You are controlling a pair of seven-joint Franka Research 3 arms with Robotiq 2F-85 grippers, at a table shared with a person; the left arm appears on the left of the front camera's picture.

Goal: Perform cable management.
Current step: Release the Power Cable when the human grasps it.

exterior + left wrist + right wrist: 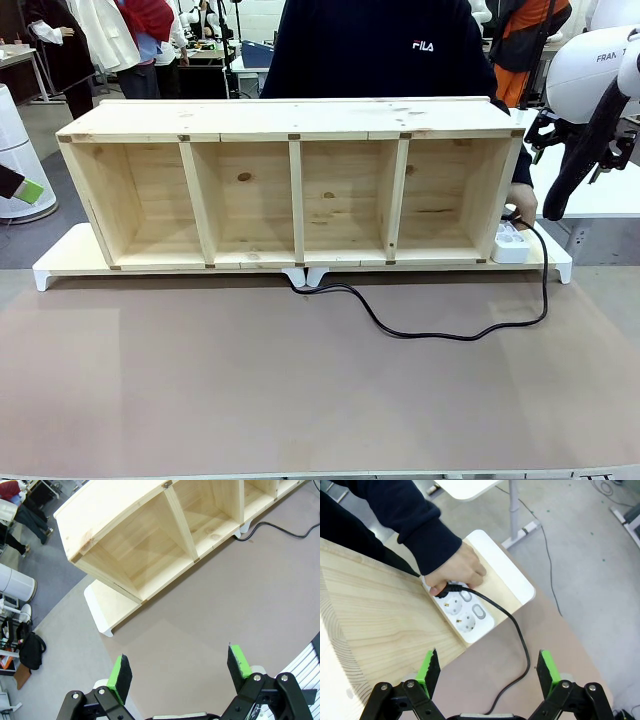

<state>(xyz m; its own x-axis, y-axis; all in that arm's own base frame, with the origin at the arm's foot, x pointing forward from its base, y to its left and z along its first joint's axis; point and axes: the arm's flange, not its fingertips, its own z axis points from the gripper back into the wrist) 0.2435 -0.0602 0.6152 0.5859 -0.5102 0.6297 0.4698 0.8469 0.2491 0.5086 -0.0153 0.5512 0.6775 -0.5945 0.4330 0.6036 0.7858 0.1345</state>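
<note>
Right hand (487, 667) wide open, holding nothing, above the right end of the shelf (290, 190). Left hand (180, 672) likewise open and empty over bare surface (300, 400). Person's hand (457, 570) presses the plug into the strip (465, 615). Cable (440, 335) loops across the surface from strip to shelf middle.

Shelf (290, 190) unfinished knotty pine; cable (440, 333) smooth black rubber; power strip (462, 615) glossy white plastic.

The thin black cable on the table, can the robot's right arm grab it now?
Probably yes. The thin black cable lies bare on the brown table, right gripper open above it; the person's hand holds only the plug end.
</note>
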